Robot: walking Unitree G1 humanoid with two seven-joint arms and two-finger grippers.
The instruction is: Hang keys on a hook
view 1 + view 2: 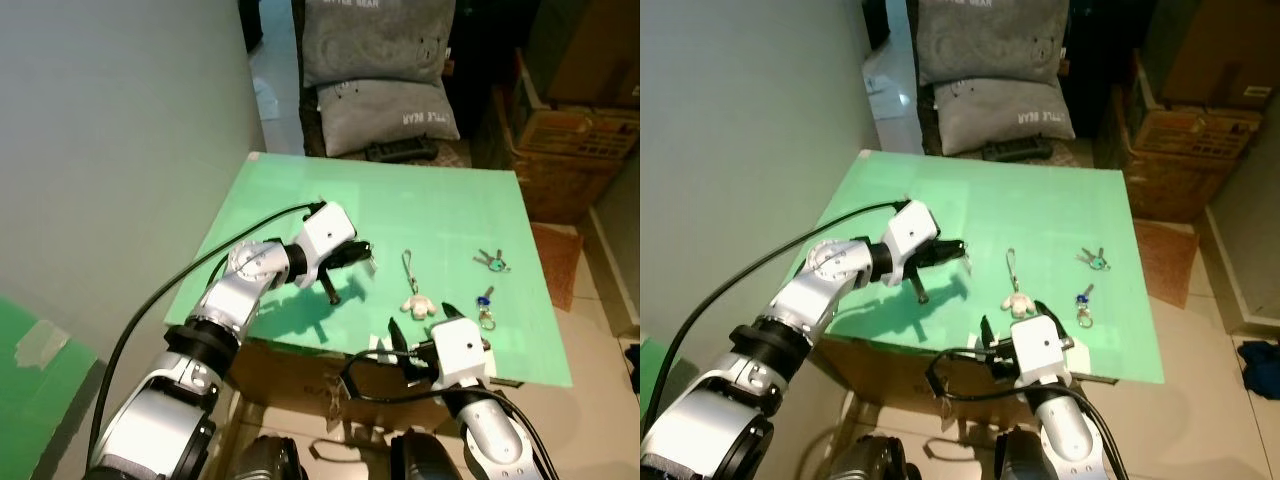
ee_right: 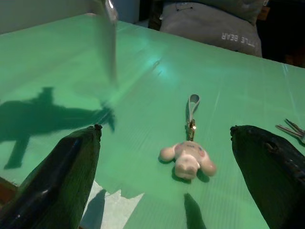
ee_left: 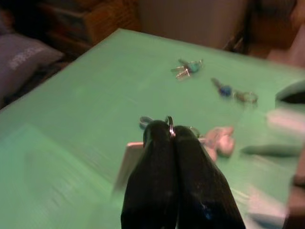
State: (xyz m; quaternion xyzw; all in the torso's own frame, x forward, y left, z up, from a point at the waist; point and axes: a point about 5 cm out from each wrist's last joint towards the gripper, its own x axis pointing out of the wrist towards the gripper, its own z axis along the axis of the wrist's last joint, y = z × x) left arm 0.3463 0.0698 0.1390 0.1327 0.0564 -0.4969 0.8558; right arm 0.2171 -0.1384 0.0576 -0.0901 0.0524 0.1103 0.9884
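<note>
While clamped on a small metal key ring point(image 3: 169, 126), left gripper point(image 1: 366, 252) above green table point(image 1: 300, 190); right gripper point(image 2: 176, 181) spread before white bear keychain point(image 2: 187, 160).

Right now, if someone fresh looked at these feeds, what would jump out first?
The bright green tabletop, with the left gripper raised over it, fingers shut on a small metal key ring. Ahead of the open right gripper lies a white plush bear keychain; two more key sets, teal-tagged and blue-tagged, lie further right.

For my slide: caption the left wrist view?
Left claw shut on a key ring above the green table.
</note>
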